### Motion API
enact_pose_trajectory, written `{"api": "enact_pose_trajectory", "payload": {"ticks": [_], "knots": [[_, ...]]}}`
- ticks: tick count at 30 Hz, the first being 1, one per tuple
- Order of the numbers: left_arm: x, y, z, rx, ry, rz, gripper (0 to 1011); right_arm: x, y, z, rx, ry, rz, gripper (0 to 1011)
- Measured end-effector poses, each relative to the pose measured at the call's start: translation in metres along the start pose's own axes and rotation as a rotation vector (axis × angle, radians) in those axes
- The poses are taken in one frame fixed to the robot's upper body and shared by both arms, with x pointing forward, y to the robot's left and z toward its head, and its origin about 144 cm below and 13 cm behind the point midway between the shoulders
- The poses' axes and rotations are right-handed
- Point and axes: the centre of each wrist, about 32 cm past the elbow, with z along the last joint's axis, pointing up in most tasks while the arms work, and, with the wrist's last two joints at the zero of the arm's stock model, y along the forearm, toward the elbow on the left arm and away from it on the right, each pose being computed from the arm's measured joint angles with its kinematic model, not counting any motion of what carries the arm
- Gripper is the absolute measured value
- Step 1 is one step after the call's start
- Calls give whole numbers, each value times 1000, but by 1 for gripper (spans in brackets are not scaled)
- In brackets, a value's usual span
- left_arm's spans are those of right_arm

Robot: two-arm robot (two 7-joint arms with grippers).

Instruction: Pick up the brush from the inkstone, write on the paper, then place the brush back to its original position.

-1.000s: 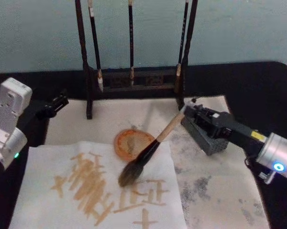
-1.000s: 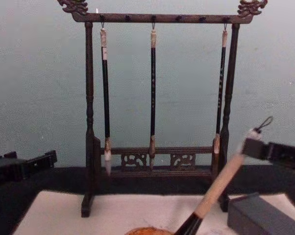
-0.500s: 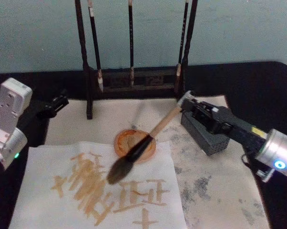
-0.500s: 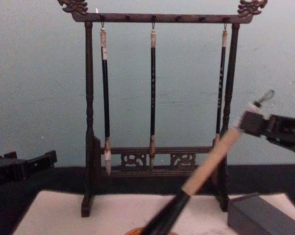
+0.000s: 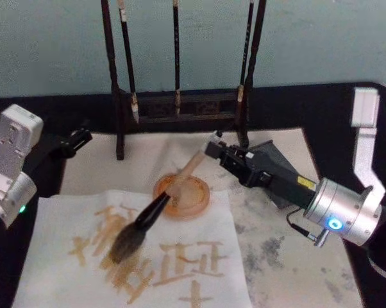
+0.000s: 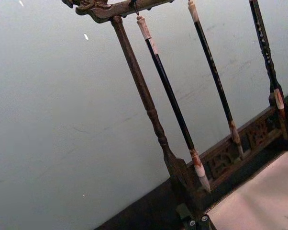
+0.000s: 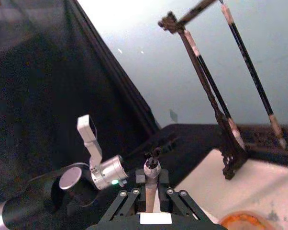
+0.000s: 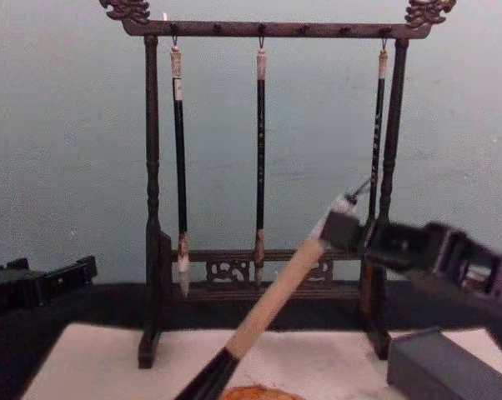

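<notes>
Paper (image 5: 52, 218) flat on worktop (image 5: 334, 109), front-left, tan strokes across it. Brush rack (image 8: 151, 208) upright behind. Right hand (image 5: 213, 147) clenched on whitish end of brush (image 5: 156, 206). Inkstone (image 8: 439, 367) partly behind right arm. Brush slants over orange dish (image 5: 193, 199), bristles above paper. Left hand (image 5: 74, 140) parked far left.

A black table (image 5: 321, 109) carried a wide cream paper (image 5: 295, 269), speckled grey. A dark wooden brush rack (image 5: 180, 106) stood at the paper's far edge. A white sheet (image 5: 52, 224) marked with tan strokes overlapped its near left part.
</notes>
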Motion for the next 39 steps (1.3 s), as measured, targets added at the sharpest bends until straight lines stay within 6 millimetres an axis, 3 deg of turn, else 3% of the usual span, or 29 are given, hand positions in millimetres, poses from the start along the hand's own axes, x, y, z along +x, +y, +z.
{"api": "enact_pose_trajectory", "payload": {"ticks": [15, 29, 39], "knots": [[0, 0, 0, 0, 0, 0, 1002, 15, -14, -14, -7, 57, -68, 151], [0, 0, 0, 0, 0, 0, 1002, 18, -51, -2, 43, 60, -137, 151], [0, 0, 0, 0, 0, 0, 1002, 12, -61, 8, 83, 63, -123, 151]]}}
